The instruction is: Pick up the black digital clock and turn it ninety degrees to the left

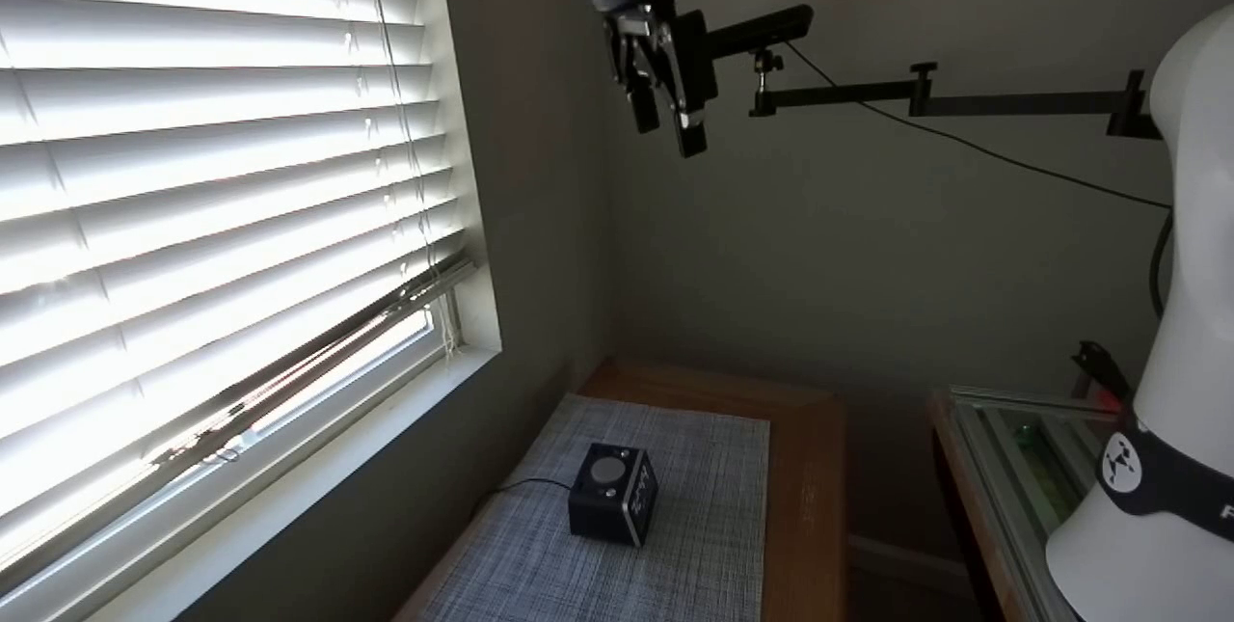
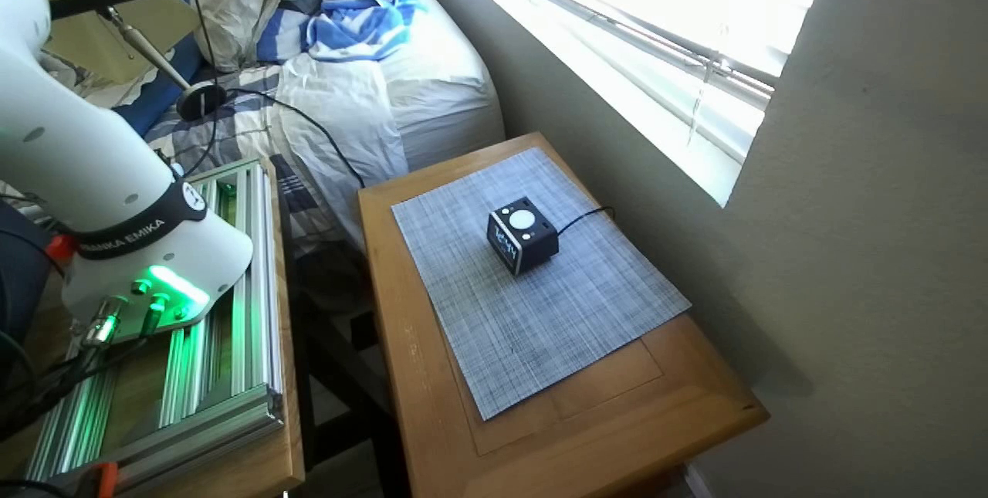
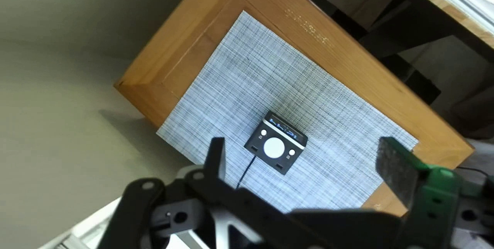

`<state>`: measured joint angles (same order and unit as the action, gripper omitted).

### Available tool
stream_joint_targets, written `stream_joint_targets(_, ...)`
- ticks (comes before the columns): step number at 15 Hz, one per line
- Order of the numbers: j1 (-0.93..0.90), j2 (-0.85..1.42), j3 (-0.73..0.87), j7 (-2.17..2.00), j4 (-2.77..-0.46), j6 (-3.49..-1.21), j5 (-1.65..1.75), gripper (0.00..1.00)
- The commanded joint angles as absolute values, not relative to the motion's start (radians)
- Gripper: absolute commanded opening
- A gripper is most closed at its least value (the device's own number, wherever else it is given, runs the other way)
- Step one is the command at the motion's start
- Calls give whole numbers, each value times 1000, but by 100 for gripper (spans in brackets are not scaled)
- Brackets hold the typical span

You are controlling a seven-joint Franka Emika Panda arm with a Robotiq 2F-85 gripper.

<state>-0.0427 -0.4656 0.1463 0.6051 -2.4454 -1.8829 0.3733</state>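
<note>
Black boxy digital clock (image 2: 525, 239) is supported by grey woven mat (image 2: 540, 320) on brown wooden bench (image 2: 617, 413). Black fingers (image 3: 396, 166) are held apart, high above. Nothing is grasped; lift and left turn are judged undone.

In an exterior view I look down on a wooden table (image 2: 587, 421), a grey woven mat (image 2: 532, 320) lying flat on its top. Taking the mat's middle as the centre of the dial, I get the widest bare wood at five o'clock and pale speckled marks (image 2: 414, 340) between seven and eight. Close to that centre I have the black digital clock (image 2: 523, 238) standing on the mat, lit face towards eight, its dark cable (image 2: 582, 217) running towards two o'clock.
</note>
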Motion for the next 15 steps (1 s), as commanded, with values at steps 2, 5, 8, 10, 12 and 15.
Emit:
stream_joint_targets(2,-75,-371,154,784,-2485,-2059,372,100)
stream_joint_targets(5,-78,-323,158,910,-2516,-2198,350,100)
stream_joint_targets(8,-79,-255,157,1050,-2540,-2319,322,100)
stream_joint_targets(10,-78,-204,150,1146,-2554,-2373,307,100)
stream_joint_targets(12,-75,-155,146,1252,-2562,-2412,276,100)
stream_joint_targets(15,-66,-80,135,1428,-2562,-2433,218,100)
